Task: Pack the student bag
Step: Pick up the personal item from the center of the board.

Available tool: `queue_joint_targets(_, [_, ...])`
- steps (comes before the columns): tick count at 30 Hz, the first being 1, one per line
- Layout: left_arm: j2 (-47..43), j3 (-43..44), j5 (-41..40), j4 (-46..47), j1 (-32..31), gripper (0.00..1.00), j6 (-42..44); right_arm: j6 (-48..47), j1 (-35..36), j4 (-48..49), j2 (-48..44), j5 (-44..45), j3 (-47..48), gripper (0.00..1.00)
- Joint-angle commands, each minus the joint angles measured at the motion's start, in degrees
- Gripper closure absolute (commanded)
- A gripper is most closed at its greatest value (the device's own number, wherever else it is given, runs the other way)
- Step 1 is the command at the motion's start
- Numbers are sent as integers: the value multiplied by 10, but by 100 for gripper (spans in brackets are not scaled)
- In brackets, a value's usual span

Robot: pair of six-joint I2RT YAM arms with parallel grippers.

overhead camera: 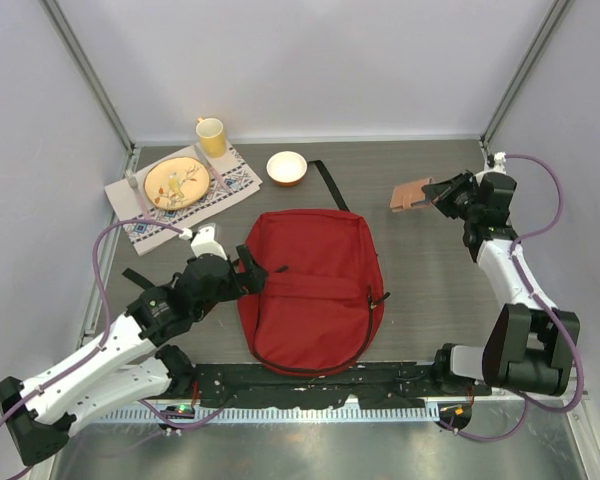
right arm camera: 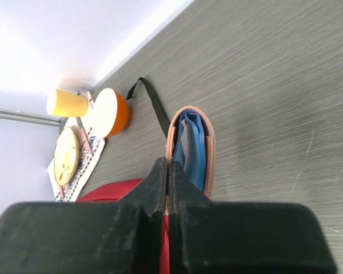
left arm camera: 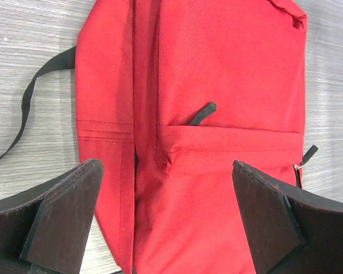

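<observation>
The student bag (overhead camera: pixel 315 290), a dark-red backpack with black zipper lines, lies flat in the middle of the table. My left gripper (overhead camera: pixel 252 272) is open and empty, just above the bag's left edge. In the left wrist view the bag (left arm camera: pixel 217 85) fills the frame between my spread fingers, and a black zipper pull (left arm camera: pixel 203 113) shows. My right gripper (overhead camera: pixel 438 193) is at the back right, shut on the edge of a brown wallet (overhead camera: pixel 412 194) with blue lining. The wallet (right arm camera: pixel 193 148) juts out past the closed fingertips (right arm camera: pixel 160 177).
A patterned placemat (overhead camera: pixel 185 195) at the back left holds a plate (overhead camera: pixel 175 183) with cutlery beside it. A yellow mug (overhead camera: pixel 212 136) and an orange bowl (overhead camera: pixel 286 167) stand near it. A black bag strap (overhead camera: pixel 328 185) trails toward the back. A black rail (overhead camera: pixel 310 385) runs along the near edge.
</observation>
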Motion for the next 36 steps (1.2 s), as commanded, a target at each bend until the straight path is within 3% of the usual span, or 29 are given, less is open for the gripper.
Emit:
queue_joint_targets(1, [-8,17,12,33,2,0,-7,12,-2,-10,-48,-41,26,99])
queue_joint_targets(6, [-29,2,60,154,2,0,21,37,-2,4,-64,-168,40,99])
queue_joint_targets(11, [-12,8,94,249,3,0,37,75,35,27,-80,-239,32,99])
queue_joint_targets(17, [50,19,137,326,7,0,23,141,151,92,-125,-236,-17,99])
queue_joint_targets(21, [71,2,160,392,18,1,-8,215,196,191,-140,-230,-61,99])
queue_joint_targets(25, [86,-17,180,445,31,0,-35,227,235,201,-150,-222,-70,99])
queue_joint_targets(36, [135,-49,217,541,43,0,-73,329,251,321,-166,-235,-118,99])
